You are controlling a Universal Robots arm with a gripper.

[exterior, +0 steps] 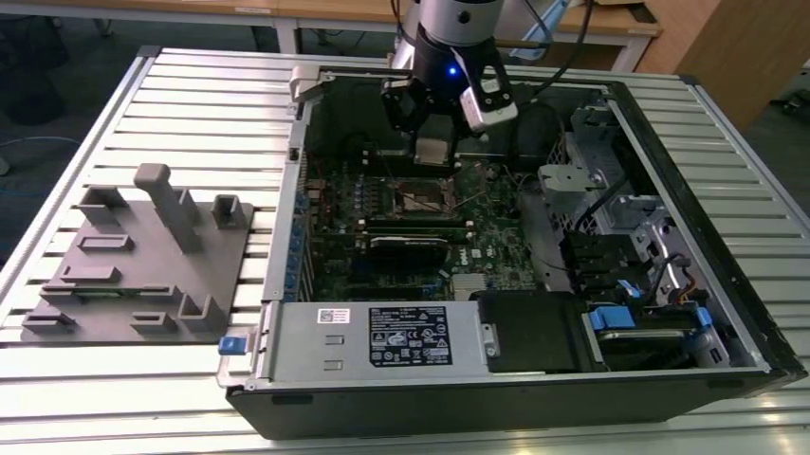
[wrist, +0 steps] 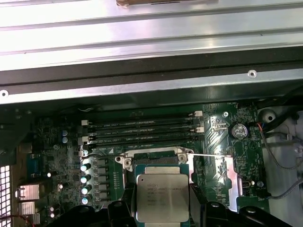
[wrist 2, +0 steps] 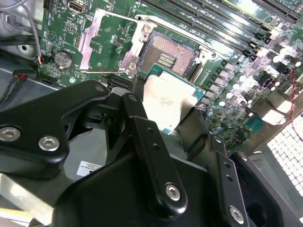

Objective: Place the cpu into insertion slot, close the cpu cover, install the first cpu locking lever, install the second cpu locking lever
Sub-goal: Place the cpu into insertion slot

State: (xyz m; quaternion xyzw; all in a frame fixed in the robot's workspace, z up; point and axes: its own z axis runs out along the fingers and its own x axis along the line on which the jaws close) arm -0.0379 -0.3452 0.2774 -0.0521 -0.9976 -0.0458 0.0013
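Second wrist view: flat, silvery, square cpu (wrist 2: 168, 101)

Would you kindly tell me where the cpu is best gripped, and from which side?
By two opposite edges, from above its flat top: the cpu is a thin square plate, and the gripper pinches it so, near the insertion slot.

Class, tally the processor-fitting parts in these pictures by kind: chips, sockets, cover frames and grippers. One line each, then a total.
Flat square silvery-grey cpu, held in the gripper: 1
Square dark insertion slot with brownish contact field, bare: 1
Thin silvery metal cpu cover frame, swung open: 1
Black gripper: 1
Total: 4
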